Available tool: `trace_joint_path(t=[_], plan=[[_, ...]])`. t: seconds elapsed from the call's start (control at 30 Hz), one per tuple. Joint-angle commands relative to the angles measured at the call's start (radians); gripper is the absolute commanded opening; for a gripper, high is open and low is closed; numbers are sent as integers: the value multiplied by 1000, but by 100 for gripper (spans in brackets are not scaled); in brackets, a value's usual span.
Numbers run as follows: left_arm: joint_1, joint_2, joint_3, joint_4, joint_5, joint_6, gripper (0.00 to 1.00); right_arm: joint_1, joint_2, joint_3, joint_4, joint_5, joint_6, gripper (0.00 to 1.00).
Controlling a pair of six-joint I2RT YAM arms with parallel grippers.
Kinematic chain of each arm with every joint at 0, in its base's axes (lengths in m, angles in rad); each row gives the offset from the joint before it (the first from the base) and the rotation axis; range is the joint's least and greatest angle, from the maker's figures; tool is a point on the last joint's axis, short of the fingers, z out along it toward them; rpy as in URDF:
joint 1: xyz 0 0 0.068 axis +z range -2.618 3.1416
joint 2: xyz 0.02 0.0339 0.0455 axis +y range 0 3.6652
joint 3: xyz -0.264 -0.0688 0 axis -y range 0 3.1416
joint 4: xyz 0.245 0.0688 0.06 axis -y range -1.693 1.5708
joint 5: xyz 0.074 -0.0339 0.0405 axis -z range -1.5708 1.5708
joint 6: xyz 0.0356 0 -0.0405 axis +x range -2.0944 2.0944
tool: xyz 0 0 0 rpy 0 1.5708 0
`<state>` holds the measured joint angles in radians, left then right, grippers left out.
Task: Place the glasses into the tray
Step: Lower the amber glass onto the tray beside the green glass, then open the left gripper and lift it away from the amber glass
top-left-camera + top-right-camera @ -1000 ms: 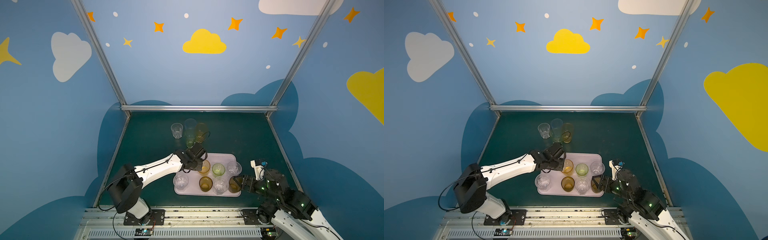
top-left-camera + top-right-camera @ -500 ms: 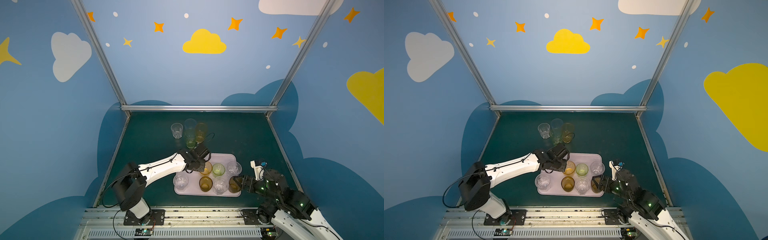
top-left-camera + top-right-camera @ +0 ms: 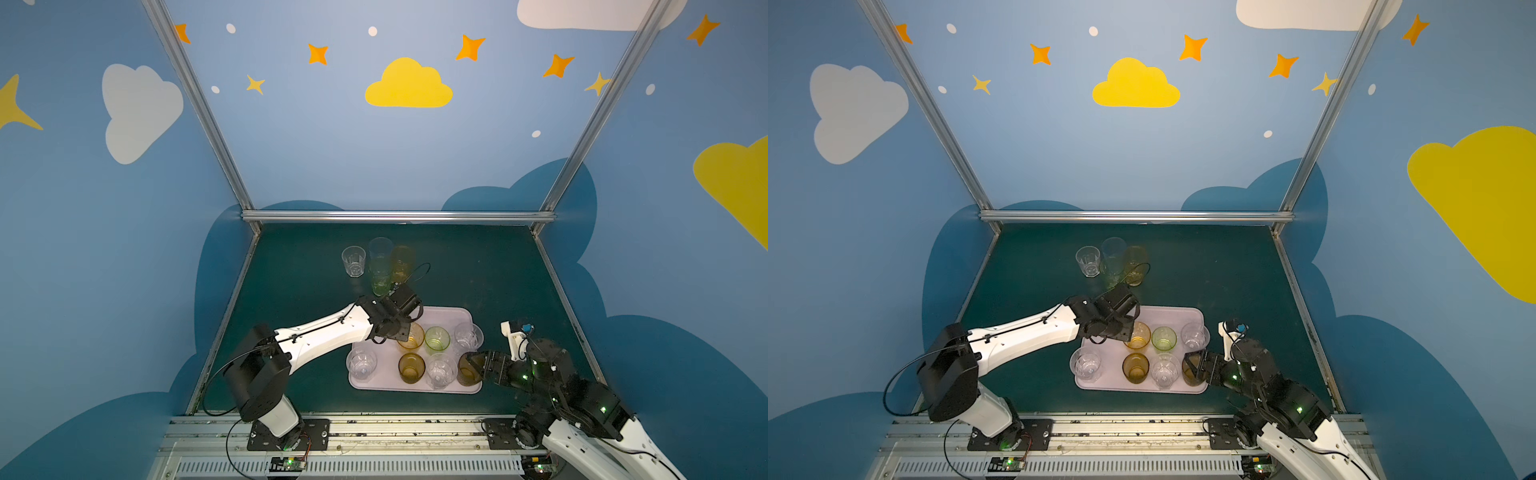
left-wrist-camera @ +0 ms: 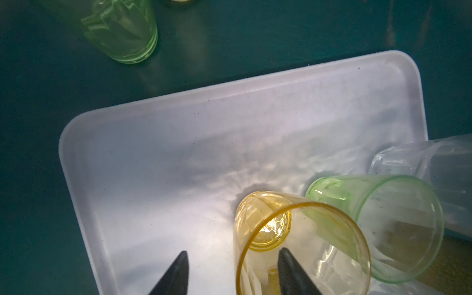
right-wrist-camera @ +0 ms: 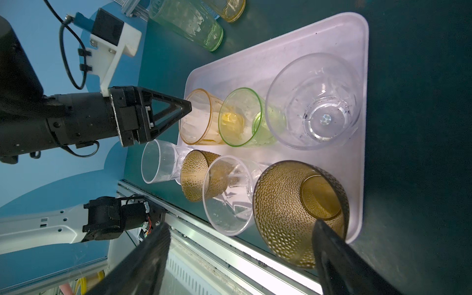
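While 7 of the glasses [image 3: 437, 339] stand in the tray [image 3: 446, 316], 3 in its far row and 4 in its near row, 4 wait on the bench [image 3: 478, 266] beyond it. These are a short clear glass [image 3: 353, 261], a tall blue glass [image 3: 380, 246], a tall green glass [image 3: 380, 279] and a tall amber glass [image 3: 404, 259].

The step looks like a release. The left pincer [image 4: 232, 251] stands parted astride the wall of the short amber glass [image 4: 268, 229], 1 finger inside and 1 outside. Next it should lift straight up, clear of that rim, then reach for the tall green glass nearest the tray.

The right pincer [image 5: 240, 223] gapes wide at the brown dimpled glass [image 5: 288, 212], 1 finger close against it and the other well apart.

Only the left wrist view shows that straddle. In both top views the wrist hides it, though they alone show all 4 bench glasses.
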<state>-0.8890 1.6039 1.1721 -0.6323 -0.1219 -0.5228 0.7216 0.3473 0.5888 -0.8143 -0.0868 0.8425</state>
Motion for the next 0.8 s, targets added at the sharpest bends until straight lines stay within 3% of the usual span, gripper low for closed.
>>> trace_joint_path(t=[0.0, 0.23, 0.53, 0.77], plan=[[-1, -50, 21, -53, -73, 10, 73, -5, -7, -8, -22, 16, 10, 86], [-1, -175, 20, -70, -97, 44, 100, -4, -10, -7, -23, 27, 21, 86], [30, -328, -28, -7, -205, 73, 100, -4, -60, -40, 38, 4, 1, 86], [140, -358, -55, 21, -142, 57, 100, -5, -159, -57, 38, 31, -25, 86]])
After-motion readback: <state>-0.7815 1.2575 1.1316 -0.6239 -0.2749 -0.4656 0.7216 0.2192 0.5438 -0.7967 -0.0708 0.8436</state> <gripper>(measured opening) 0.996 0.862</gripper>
